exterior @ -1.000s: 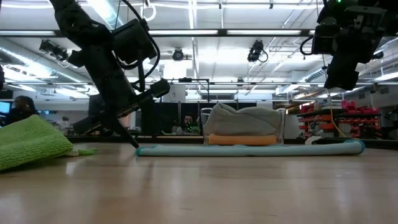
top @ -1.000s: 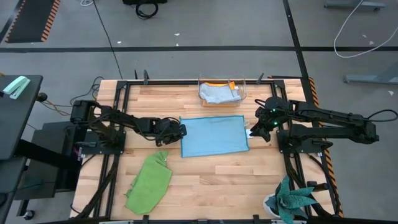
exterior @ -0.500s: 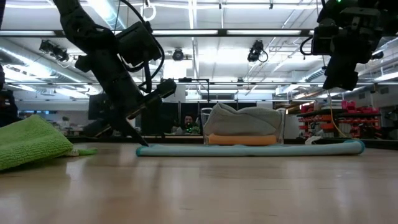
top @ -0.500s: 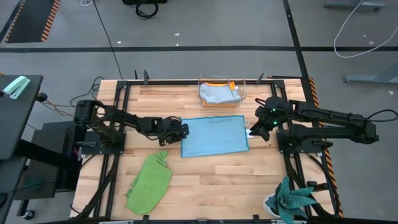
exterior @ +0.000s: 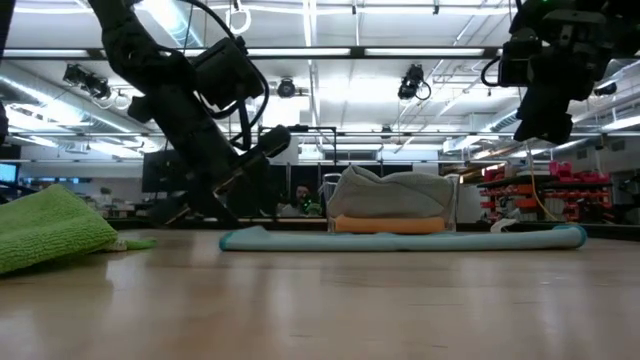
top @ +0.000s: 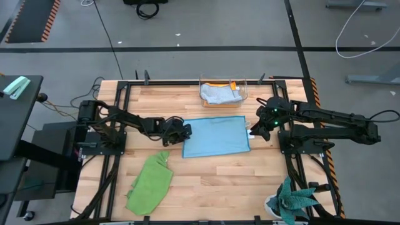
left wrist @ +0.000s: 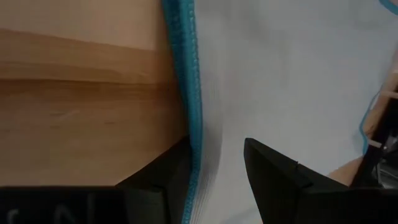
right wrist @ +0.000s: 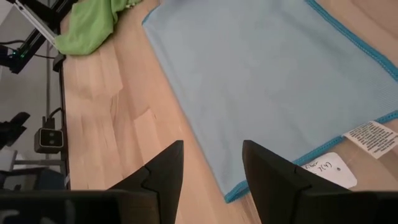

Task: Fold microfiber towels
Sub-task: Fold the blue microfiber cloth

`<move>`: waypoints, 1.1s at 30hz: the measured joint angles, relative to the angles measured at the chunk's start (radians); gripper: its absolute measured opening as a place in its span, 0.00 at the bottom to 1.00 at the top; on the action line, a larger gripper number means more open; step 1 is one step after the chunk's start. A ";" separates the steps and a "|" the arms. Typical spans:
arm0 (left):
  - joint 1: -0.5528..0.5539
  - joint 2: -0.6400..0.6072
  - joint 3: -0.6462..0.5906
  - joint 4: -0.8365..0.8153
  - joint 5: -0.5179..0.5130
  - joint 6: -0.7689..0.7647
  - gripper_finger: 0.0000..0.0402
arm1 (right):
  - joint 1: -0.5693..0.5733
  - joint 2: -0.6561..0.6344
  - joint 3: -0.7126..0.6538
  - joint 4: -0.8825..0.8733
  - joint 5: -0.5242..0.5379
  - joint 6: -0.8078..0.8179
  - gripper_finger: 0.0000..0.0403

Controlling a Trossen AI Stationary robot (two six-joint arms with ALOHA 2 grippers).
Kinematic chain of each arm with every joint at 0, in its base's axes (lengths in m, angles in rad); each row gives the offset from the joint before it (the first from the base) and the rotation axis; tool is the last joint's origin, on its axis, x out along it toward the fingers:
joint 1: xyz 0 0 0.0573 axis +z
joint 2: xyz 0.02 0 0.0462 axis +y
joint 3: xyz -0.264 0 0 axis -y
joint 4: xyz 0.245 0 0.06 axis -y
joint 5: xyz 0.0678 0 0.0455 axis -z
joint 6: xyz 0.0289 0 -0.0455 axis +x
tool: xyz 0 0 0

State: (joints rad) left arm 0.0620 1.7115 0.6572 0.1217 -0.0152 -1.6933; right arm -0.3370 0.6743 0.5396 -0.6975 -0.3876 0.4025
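A light blue towel (top: 215, 136) lies spread flat on the wooden table. My left gripper (top: 182, 132) is open at the towel's left hem (left wrist: 186, 93), low to the table. One finger (left wrist: 163, 177) is over bare wood and the other (left wrist: 273, 177) over the cloth. My right gripper (top: 253, 132) is open and empty, raised above the towel's right edge (right wrist: 348, 43); it shows high in the low view (exterior: 535, 125). A lime green towel (top: 150, 184) lies crumpled at the near left. A grey towel (top: 220, 94) lies on an orange-yellow one (exterior: 390, 225) in the clear box. My left gripper stands astride the blue towel's left hem (left wrist: 189, 143), slanting down from the table's left. I cannot tell whether its fingertips touch the cloth or the table. The towel lies flat.
The clear plastic box (top: 223, 91) stands at the far edge behind the blue towel. A teal spiky plant (top: 294, 200) stands at the near right corner. Bare wood (top: 219, 187) lies between the green towel and the plant.
My left gripper has moved a little toward the table's right edge, up to the blue towel's left hem, staying low. The towel has stayed flat.
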 joint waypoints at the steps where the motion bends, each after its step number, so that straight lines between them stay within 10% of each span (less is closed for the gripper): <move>1: 0.001 0.002 0.000 0.008 -0.003 0.004 0.40 | 0.000 0.000 0.000 0.000 0.001 0.002 0.43; 33: -0.038 0.074 0.025 0.086 -0.140 0.097 0.05 | 0.000 0.004 0.000 0.002 0.002 0.052 0.43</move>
State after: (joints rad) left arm 0.0240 1.7851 0.6819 0.2076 -0.1550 -1.5964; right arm -0.3370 0.6785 0.5392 -0.6951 -0.3859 0.4547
